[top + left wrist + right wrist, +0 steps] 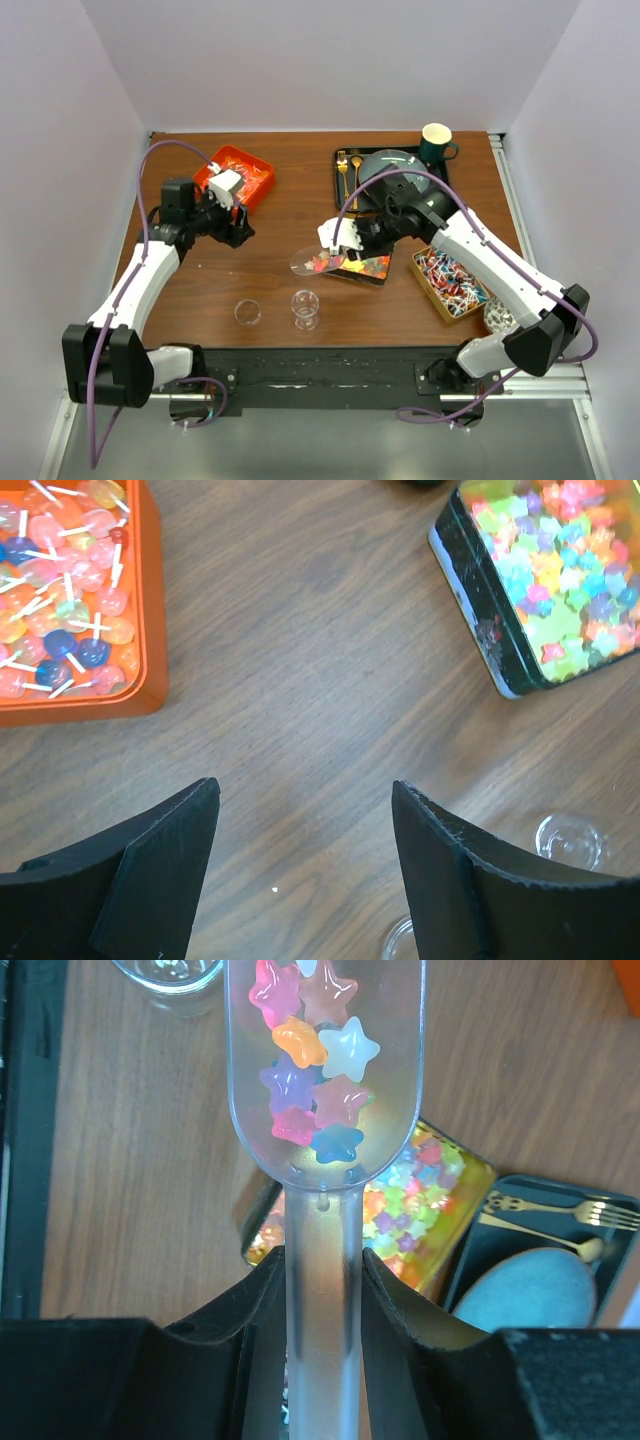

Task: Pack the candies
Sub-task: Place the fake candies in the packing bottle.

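Several star-shaped candies (315, 1055), pink, orange, purple and blue, lie in the bowl of a clear plastic scoop (322, 1140). My right gripper (322, 1260) is shut on the scoop's handle. In the top view the scoop (312, 263) hangs left of a black tin of star candies (368, 266), with the right gripper (352, 252) over the tin. A small clear glass (306, 308) stands just below the scoop. My left gripper (305, 810) is open over bare wood with nothing between its fingers; it (238, 228) hovers beside the orange tray.
An orange tray of lollipops (238, 172) sits at the back left. A second glass (247, 313) stands near the front. A gold tray of wrapped sweets (452, 283) lies on the right. A black tray (345, 190) with gold cutlery and a plate, and a green mug (436, 143), are at the back.
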Robot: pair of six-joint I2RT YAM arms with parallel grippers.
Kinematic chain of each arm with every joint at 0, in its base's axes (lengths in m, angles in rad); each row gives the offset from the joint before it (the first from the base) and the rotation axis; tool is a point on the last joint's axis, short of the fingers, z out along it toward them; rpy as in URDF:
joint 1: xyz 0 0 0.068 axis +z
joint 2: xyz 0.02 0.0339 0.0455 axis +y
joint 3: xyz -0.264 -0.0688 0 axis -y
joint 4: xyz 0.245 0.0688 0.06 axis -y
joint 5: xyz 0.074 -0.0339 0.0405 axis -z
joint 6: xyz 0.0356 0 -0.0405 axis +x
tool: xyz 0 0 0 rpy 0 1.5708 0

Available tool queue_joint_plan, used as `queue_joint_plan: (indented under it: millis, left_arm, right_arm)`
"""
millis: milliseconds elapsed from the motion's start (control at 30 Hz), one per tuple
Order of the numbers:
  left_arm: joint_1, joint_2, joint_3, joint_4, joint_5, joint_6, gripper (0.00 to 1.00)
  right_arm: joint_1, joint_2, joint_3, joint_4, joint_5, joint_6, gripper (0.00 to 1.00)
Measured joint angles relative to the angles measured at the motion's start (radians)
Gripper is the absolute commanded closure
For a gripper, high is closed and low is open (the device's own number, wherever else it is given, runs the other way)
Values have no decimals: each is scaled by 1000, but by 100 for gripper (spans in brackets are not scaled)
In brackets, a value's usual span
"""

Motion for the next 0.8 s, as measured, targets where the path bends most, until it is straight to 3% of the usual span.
queue_joint_plan:
  millis: [800]
  left_arm:
    - [0,-58,-72,105,-92,-94,26]
  right_arm:
    - [250,3,-33,-84,406,-82,100]
